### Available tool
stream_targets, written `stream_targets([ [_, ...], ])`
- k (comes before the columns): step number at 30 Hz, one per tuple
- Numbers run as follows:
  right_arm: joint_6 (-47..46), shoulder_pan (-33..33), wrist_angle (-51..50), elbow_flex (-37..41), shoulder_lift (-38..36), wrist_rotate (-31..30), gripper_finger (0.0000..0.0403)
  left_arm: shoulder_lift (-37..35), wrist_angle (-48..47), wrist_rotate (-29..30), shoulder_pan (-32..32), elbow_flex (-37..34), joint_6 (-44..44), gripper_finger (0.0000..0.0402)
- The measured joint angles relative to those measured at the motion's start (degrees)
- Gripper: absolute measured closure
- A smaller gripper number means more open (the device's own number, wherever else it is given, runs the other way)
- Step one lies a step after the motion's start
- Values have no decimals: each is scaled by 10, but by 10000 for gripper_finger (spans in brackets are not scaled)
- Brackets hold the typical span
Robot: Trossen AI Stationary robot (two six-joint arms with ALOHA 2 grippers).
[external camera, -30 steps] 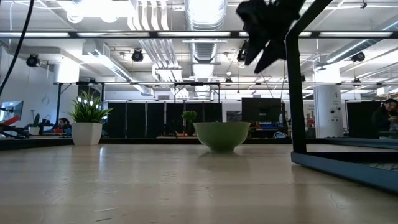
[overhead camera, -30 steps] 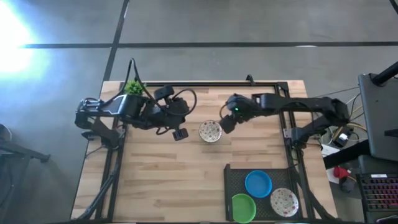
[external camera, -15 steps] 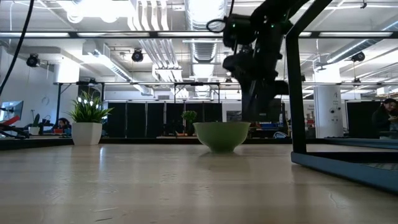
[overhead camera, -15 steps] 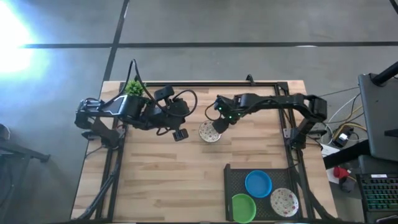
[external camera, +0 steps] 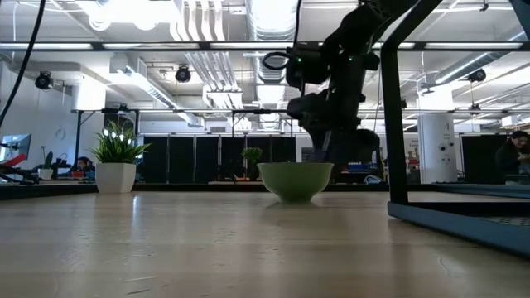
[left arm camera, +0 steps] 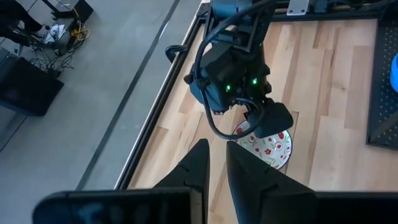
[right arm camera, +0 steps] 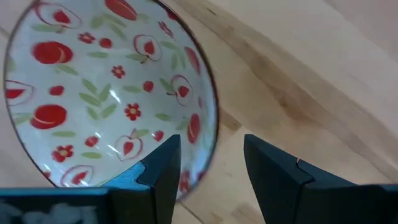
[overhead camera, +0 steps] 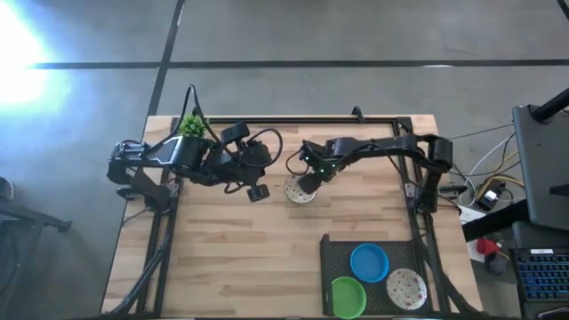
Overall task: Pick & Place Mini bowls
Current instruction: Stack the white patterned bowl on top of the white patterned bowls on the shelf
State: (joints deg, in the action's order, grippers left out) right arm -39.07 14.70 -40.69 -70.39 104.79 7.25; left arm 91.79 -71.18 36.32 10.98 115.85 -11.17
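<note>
Mid-table, white bowl [overhead camera: 300, 189] with red apple print, right claw [overhead camera: 308, 184] spread over its rim.

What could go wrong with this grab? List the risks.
The right gripper stands open astride the rim of the patterned bowl; a thin-rim pinch might slip or tip the bowl. The left gripper waits high up to the left of the bowl, so lifting toward the tray should clear it.

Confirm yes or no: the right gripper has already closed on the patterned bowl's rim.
No. In the right wrist view the right gripper stands open, one finger inside the patterned bowl, the other outside its rim, with a gap at the rim.
</note>
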Motion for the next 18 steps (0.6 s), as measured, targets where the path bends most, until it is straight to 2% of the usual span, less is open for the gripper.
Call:
stream_targets([
  [11,-2,0,57,1,20,19,259,0,0,0,0,-1,1,353],
  [18,1,0,57,1,20,18,315,0,-1,0,0,-8,1,353],
])
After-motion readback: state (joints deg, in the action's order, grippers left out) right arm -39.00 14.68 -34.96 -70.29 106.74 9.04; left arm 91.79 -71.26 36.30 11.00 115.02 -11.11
